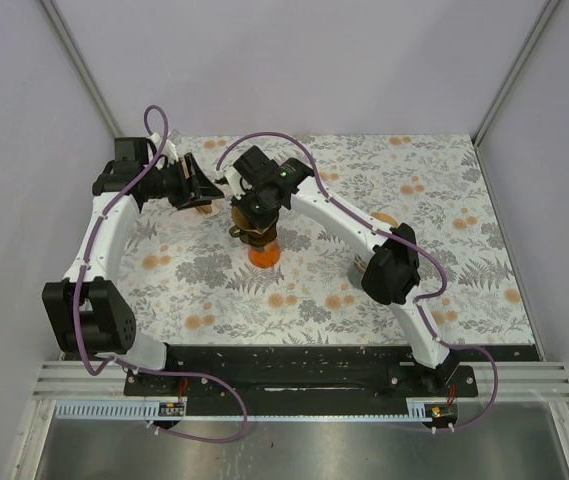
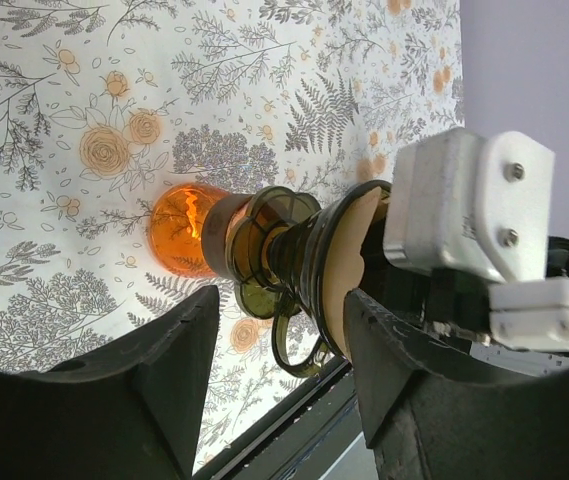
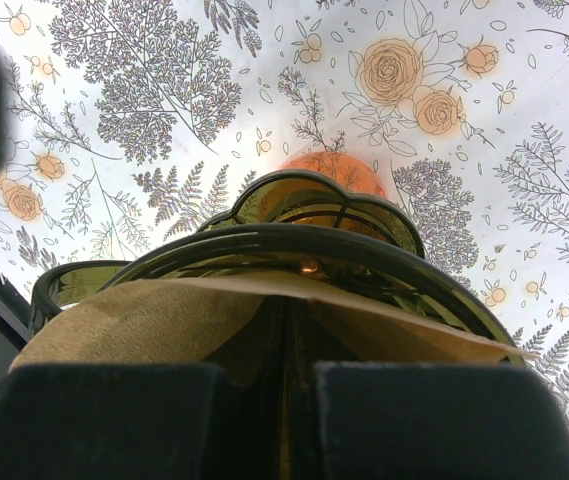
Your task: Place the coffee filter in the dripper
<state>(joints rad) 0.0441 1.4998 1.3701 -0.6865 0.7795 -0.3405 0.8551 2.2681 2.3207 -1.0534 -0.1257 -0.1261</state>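
Item count: one dripper [image 2: 274, 245], one coffee filter [image 3: 134, 320], one orange glass [image 2: 179, 230], two arms.

The dripper, dark olive and translucent, stands upright on the mouth of the orange glass, near the middle of the floral tablecloth [image 1: 444, 220]. Its single small handle points left and toward the near edge of the table.

The tan paper filter sits inside the dripper's rim. Its upper edge stands above the rim and is not fully seated. How deep it reaches into the cone cannot be told.

Right gripper [image 3: 284, 375]: fingers closed tight together on the filter, with paper spreading to both sides of the closed tips. It hangs directly over the dripper, pointing down. The right arm runs from its base at the near right and bends at the elbow, and its forearm goes left and away to end above the dripper.

Left gripper [image 2: 279, 300]: fingers parted to roughly half width, nothing between them, touching nothing. It lies level, aimed sideways at the dripper from just to its left, with a gap between the two. The left arm rises from its base at the near left, runs along the left side toward the far edge, then turns right at the wrist.
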